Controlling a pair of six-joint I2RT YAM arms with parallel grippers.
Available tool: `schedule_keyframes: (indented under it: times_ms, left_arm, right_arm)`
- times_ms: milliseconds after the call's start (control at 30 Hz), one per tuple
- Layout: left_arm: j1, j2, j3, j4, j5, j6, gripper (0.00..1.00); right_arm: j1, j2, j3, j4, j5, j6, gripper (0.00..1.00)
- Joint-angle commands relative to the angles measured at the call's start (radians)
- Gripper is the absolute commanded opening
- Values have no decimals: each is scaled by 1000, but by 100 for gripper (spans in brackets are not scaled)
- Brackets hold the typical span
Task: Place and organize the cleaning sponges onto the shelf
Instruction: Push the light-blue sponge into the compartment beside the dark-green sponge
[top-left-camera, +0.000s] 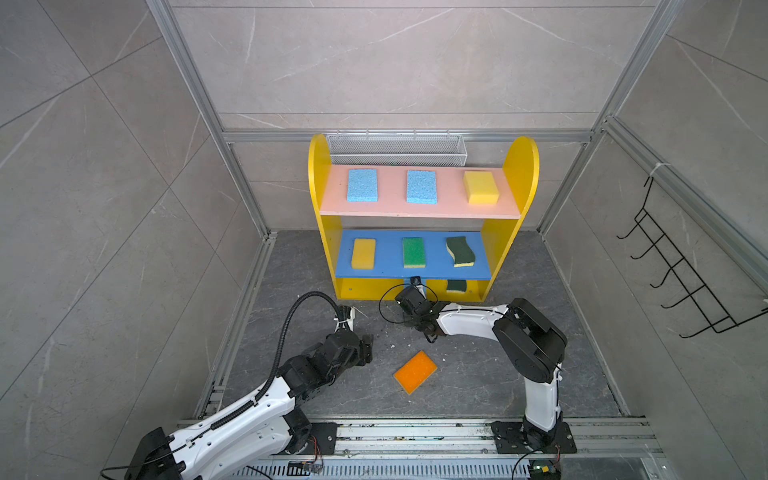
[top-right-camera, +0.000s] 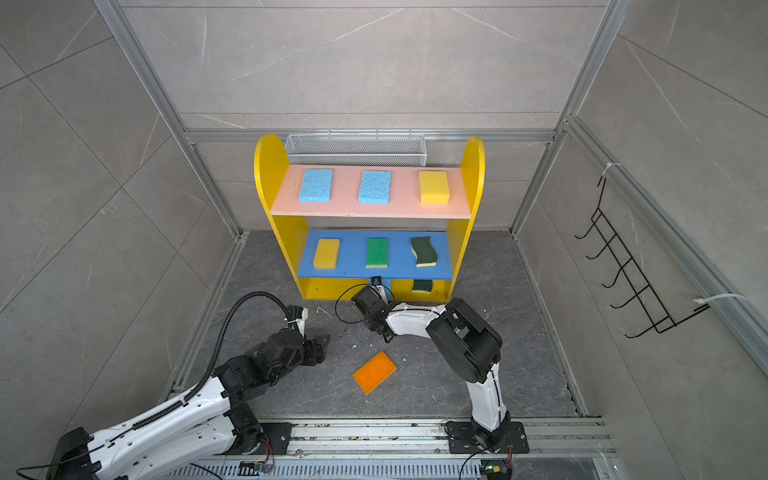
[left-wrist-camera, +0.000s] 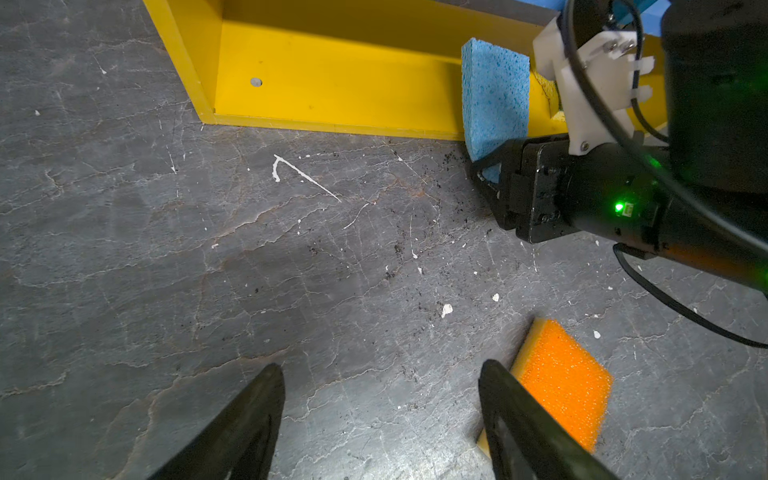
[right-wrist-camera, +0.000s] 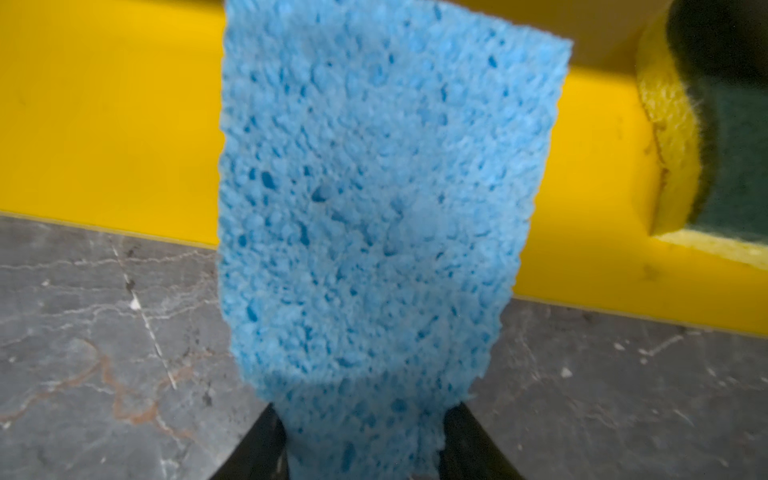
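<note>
right tool (right-wrist-camera: 363, 440): it's clamping the light blue sponge (right-wrist-camera: 374, 187) across its width at one short end. The rest is sticking out past the jaws, right at the front edge of the shelf's (top-left-camera: 521, 178) yellow base (left-wrist-camera: 332, 75). Can't pin down the exact tilt.
left tool (left-wrist-camera: 382, 370): the jaws are standing wide with nothing in them. It's hanging low over the worktop (left-wrist-camera: 208, 270), just beside the orange sponge (left-wrist-camera: 565, 374).
how the blue one is handling: it's visibly squeezing narrower where the jaws are biting, so I'm reading it as super light, squishy and open-pored. I'm betting it's gripping rather than slipping, and nothing here is breakable.
where to grab: across the width near an end seems to be working. I'm thinking a gentle squeeze is plenty, and more is just crushing it.
orange sponge: it's lying flat and skewed on the worktop, well apart from the shelf and not shelved yet. I'm guessing a pinch across the narrow width from above.
crowding the slot: a wavy dark-green sponge (right-wrist-camera: 731, 145) is already sitting on the base, near the blue one. The blue board (top-left-camera: 388, 253) is overhanging, so headroom is looking tight.
upper tiers: the pink board (top-left-camera: 392, 203) and the blue board are carrying three sponges each.
not getting in the way: the mesh basket (top-left-camera: 397, 149) behind the shelf and the hook rack (top-left-camera: 681, 282) on the side wall.
</note>
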Motion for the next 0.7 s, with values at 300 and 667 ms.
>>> schedule_keyframes:
  times_ms: [300, 667]
  left_arm:
    - [8, 17, -24, 66, 10, 5, 76]
    - [8, -2, -45, 65, 11, -6, 76]
  right_arm:
    - [-13, -42, -88, 253, 100, 10, 51]
    - [28, -86, -200, 373, 187, 32, 48]
